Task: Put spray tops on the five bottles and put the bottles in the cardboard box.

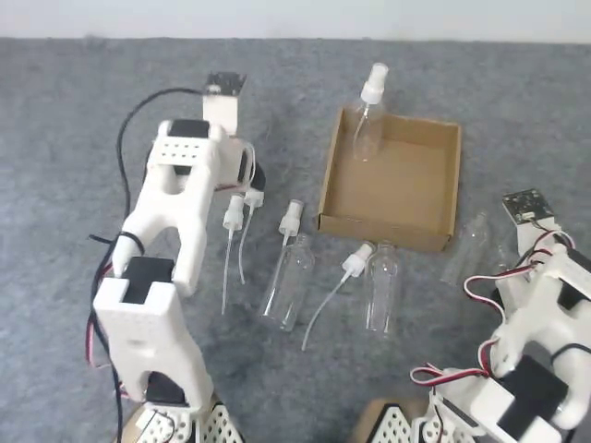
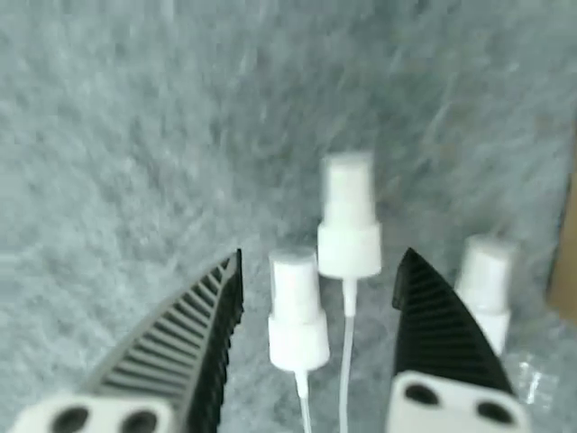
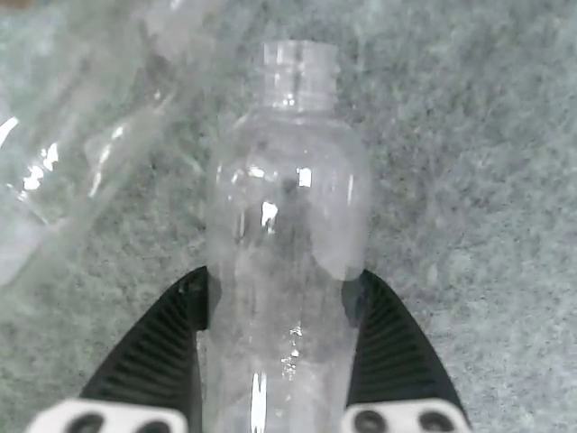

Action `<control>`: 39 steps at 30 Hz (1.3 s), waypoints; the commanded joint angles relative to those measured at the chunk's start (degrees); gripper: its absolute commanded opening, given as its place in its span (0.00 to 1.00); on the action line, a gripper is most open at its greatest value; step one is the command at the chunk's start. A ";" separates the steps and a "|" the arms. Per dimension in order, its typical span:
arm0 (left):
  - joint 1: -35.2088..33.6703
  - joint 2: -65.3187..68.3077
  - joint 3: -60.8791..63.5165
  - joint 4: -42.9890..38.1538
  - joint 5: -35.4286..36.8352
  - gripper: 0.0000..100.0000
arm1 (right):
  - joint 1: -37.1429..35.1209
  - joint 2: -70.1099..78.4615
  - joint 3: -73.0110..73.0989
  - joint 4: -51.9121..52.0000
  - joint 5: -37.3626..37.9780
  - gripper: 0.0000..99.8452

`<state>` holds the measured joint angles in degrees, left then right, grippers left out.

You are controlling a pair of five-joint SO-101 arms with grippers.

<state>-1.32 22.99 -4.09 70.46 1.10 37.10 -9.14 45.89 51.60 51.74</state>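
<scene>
On the tabletop (image 1: 74, 138), two grips.
Wide-open jaws of the left gripper (image 2: 322, 257) flank spray tops (image 2: 349, 216); the right gripper (image 3: 284, 280) holds a bottle (image 3: 288, 180).

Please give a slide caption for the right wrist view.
Black fingers clasp an uncapped clear bottle over grey carpet.

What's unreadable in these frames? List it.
- High view: the right arm itself hides the right end effector and most of the capless bottle it grips.
- Right wrist view: the capless bottle's base is cut off by the frame edge. A second bottle beside it is blurred.
- Left wrist view: the tubes of the two spray tops between the open left end effector run off the edge.
</scene>
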 commanded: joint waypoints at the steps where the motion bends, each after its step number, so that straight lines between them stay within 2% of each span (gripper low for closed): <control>1: 0.97 0.18 -7.25 0.26 0.18 0.25 | 0.92 0.92 1.23 0.13 0.79 0.02; 9: 4.22 10.64 -14.29 -0.26 0.53 0.25 | 0.92 0.92 1.23 0.04 0.79 0.02; 13: 3.69 15.47 -17.19 -0.53 2.55 0.25 | 1.01 0.92 1.23 0.04 0.79 0.02; 21: 3.96 20.40 -20.35 1.76 2.37 0.11 | 1.01 1.01 1.23 0.04 0.79 0.02; 25: 4.92 20.40 -20.79 3.08 2.37 0.09 | 1.01 1.01 1.23 0.04 0.79 0.02; 29: 5.19 20.40 -24.66 8.44 2.81 0.09 | 1.01 1.01 1.23 0.04 0.79 0.02; 32: 4.84 20.40 -29.85 13.45 2.81 0.05 | 1.01 1.10 1.23 0.04 0.79 0.02; 39: 5.01 20.40 -44.09 27.96 4.48 0.02 | 1.36 1.45 1.23 -2.15 0.79 0.02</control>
<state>3.34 44.26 -39.08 90.86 3.74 37.10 -9.14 45.89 51.52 51.74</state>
